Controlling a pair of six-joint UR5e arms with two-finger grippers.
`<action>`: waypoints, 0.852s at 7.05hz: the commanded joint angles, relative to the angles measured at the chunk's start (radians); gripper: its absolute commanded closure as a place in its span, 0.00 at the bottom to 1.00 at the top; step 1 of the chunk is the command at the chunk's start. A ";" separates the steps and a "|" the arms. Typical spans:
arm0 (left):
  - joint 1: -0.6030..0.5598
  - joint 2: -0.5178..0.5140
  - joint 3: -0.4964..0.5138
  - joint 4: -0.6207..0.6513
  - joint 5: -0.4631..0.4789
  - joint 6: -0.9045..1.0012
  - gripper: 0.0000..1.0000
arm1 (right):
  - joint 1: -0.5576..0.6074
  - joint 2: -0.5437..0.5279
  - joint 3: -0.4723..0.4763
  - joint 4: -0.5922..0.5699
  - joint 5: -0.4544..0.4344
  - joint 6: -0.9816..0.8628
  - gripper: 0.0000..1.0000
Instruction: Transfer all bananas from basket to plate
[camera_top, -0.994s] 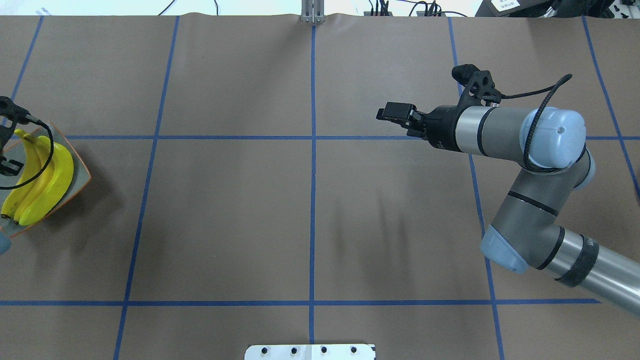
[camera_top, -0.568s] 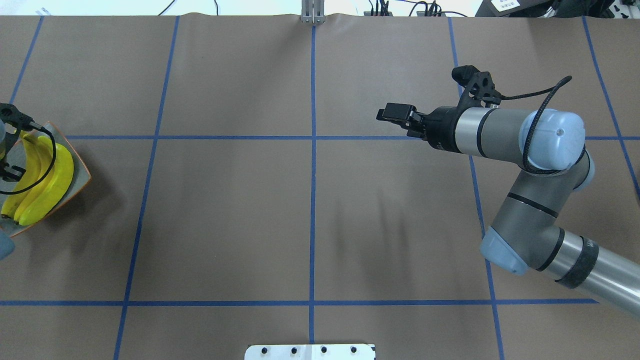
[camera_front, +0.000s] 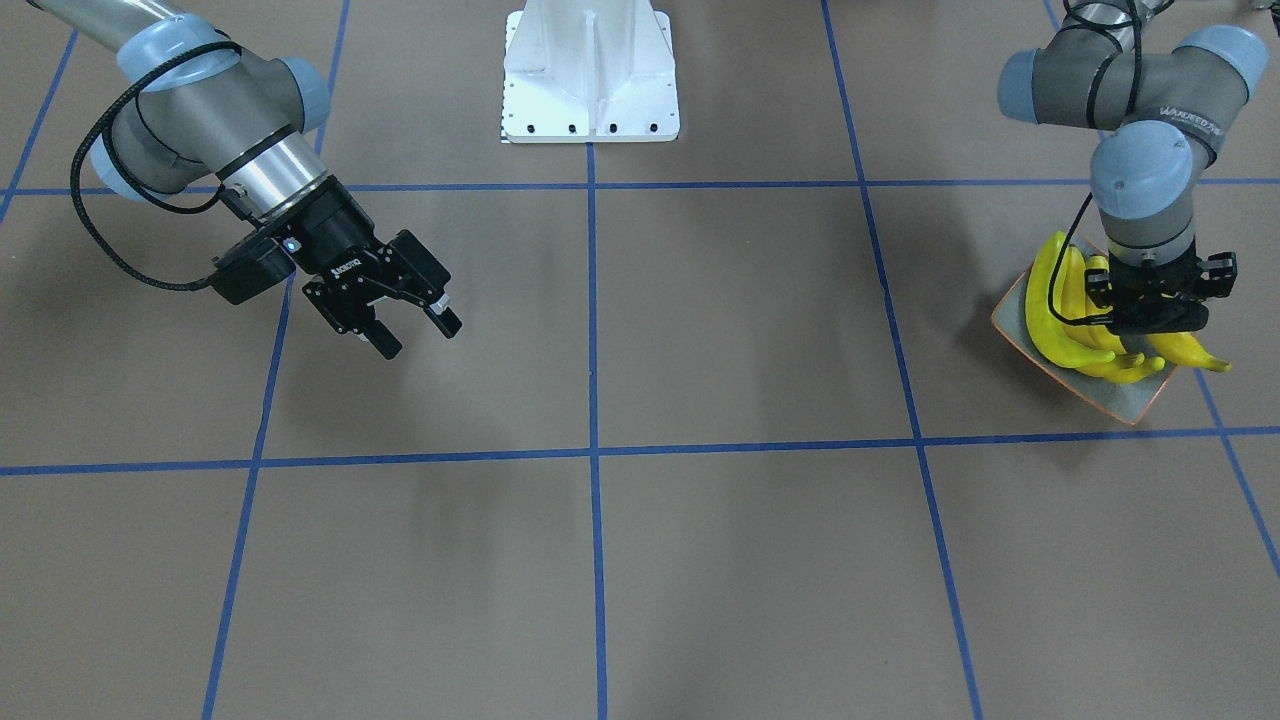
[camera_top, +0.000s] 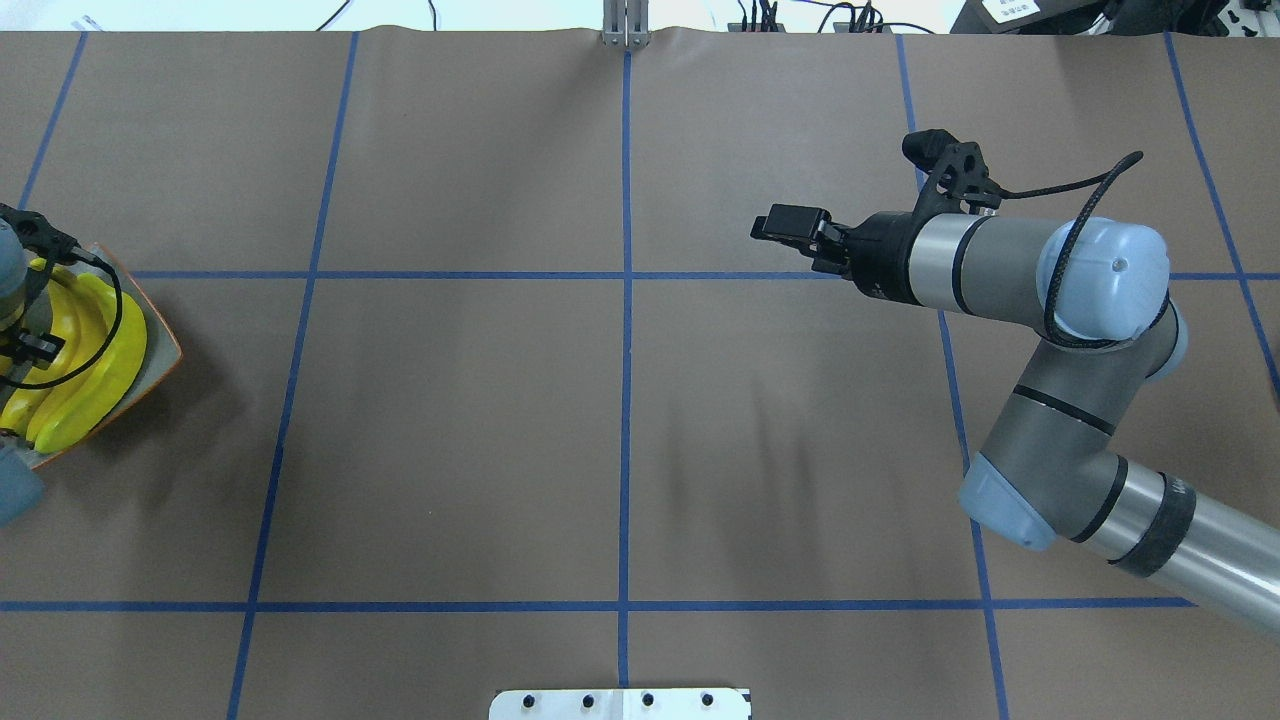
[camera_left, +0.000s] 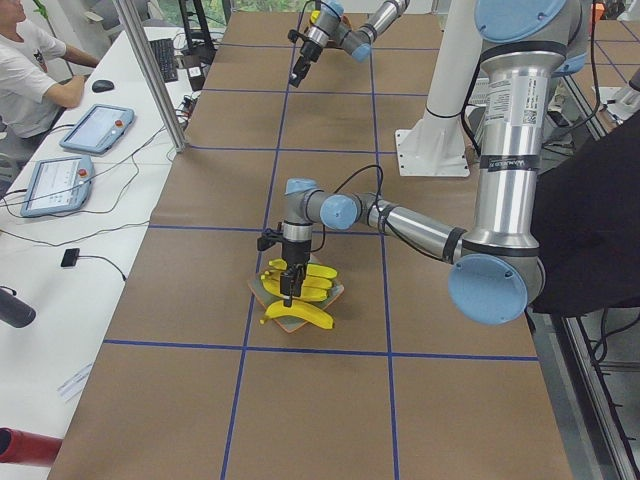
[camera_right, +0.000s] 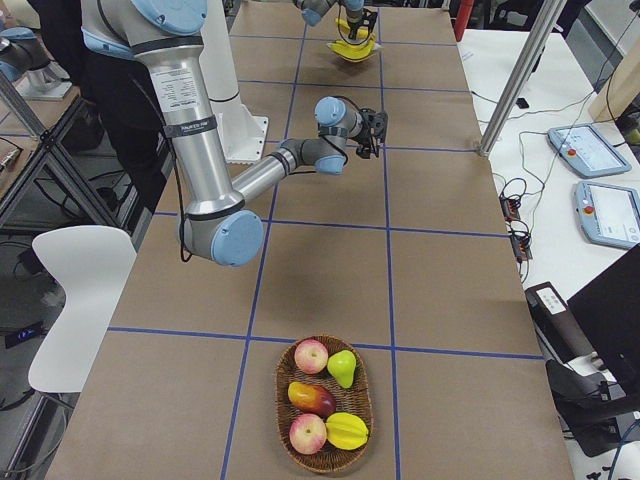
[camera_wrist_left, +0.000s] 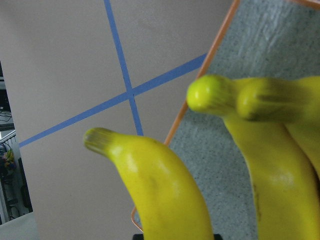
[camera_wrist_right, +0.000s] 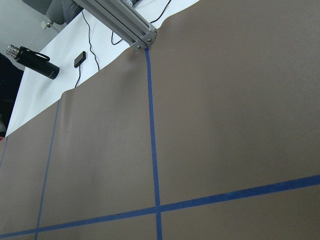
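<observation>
The bananas (camera_front: 1055, 310) were found packed side by side on the plate (camera_front: 1135, 400), directly under the left claw (camera_front: 1140, 330). Four could be counted. They were laid along one another, probably because only in this way could all of them be taken by the curved dish. One of them, the outer banana (camera_front: 1190, 352), was placed on the side of the claw away from the other three, and its tip was pushed past the orange rim. In the wrist view it was seen close below the camera, with its stem end over the table (camera_wrist_left: 65, 75). It was judged that little room was left for this one, and that it could slide off if it were let go carelessly. The fingers of the left claw were hidden among the fruit, so it could not be told whether they were spread or pinched on a banana.

The right claw (camera_front: 415, 335) was held well apart from the plate, above bare table, with its fingers spread and nothing between them. It was probably parked there so that the way was not blocked. In the basket (camera_right: 281, 415), far from both claws, only other fruit was seen, so the task was judged nearly done.
</observation>
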 joint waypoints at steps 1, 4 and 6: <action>0.000 -0.041 0.010 0.009 -0.017 0.002 0.01 | -0.018 0.002 0.011 -0.001 -0.035 0.005 0.00; -0.010 -0.061 -0.073 0.029 -0.137 0.049 0.01 | -0.041 0.006 0.023 -0.001 -0.068 0.011 0.00; -0.039 -0.122 -0.166 0.106 -0.228 0.059 0.01 | -0.035 -0.009 0.041 -0.003 -0.052 0.008 0.00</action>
